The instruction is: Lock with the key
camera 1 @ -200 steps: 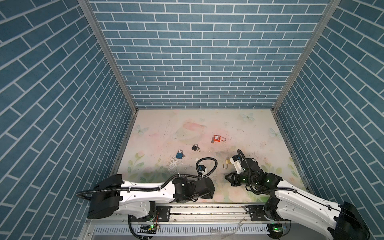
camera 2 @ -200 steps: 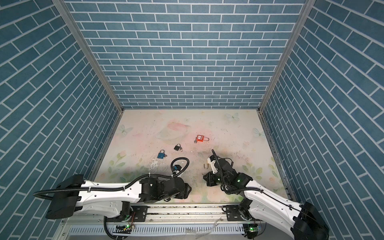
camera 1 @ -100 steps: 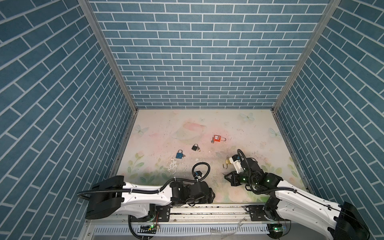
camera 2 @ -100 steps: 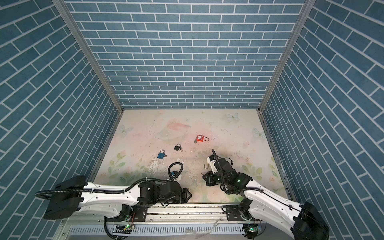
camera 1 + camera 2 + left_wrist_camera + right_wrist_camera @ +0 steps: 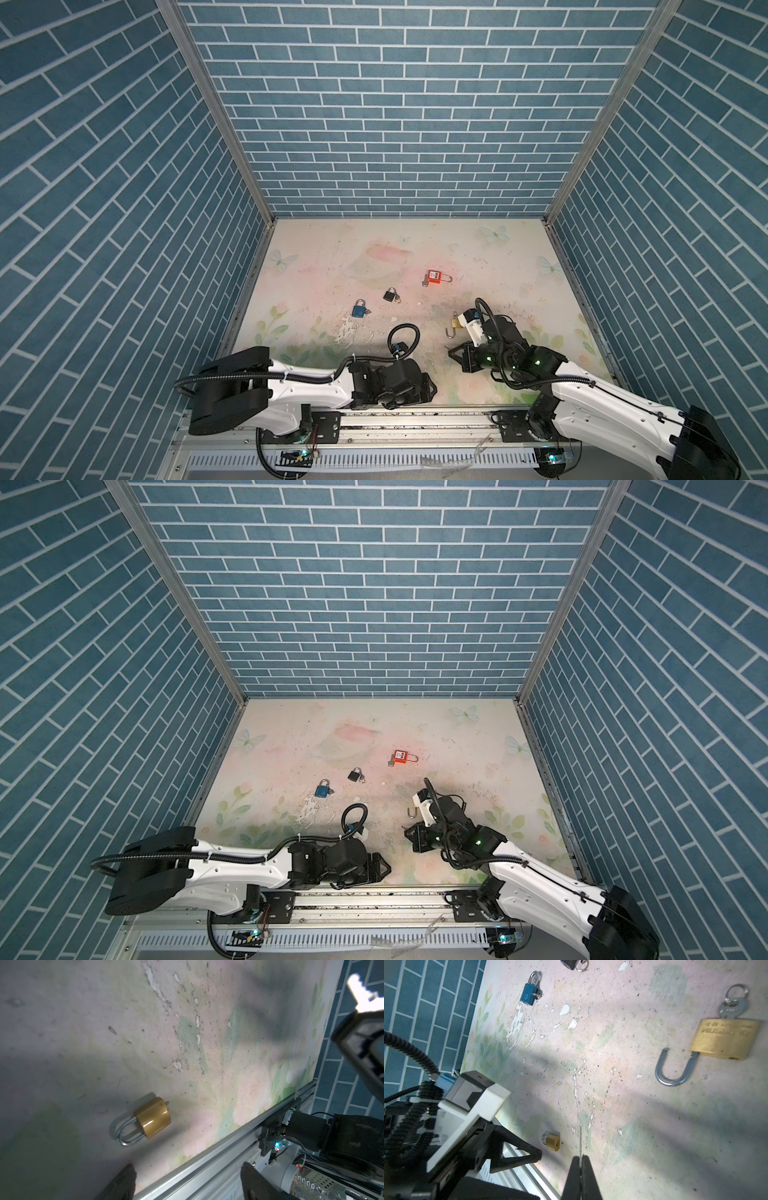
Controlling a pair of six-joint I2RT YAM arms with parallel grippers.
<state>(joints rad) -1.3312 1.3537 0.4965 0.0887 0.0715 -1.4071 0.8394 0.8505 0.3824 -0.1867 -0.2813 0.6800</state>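
A small brass padlock (image 5: pixel 152 1120) with its shackle closed lies on the mat close to the front rail; its keyhole end (image 5: pixel 557 1143) faces my right gripper. My left gripper (image 5: pixel 187 1178) is open, its fingertips (image 5: pixel 125 1178) apart from the padlock and just short of it. My right gripper (image 5: pixel 580 1156) is shut on a thin silver key (image 5: pixel 580 1138), seen edge-on, pointing toward the padlock with a gap between them. That key (image 5: pixel 361 995) shows bright in the left wrist view. In both top views the left gripper (image 5: pixel 430 384) and right gripper (image 5: pixel 454 362) face each other near the front edge.
A large brass padlock (image 5: pixel 724 1039) with an open shackle and its own key lies beside the right arm (image 5: pixel 455 326). Farther back lie a blue padlock (image 5: pixel 359 309), a black padlock (image 5: pixel 389 295) and a red padlock (image 5: pixel 435 277). The metal front rail (image 5: pixel 228 1147) runs under both arms.
My left arm has drawn back toward the front rail and its jaws have spread wider. The right arm and its key have stayed where they were.
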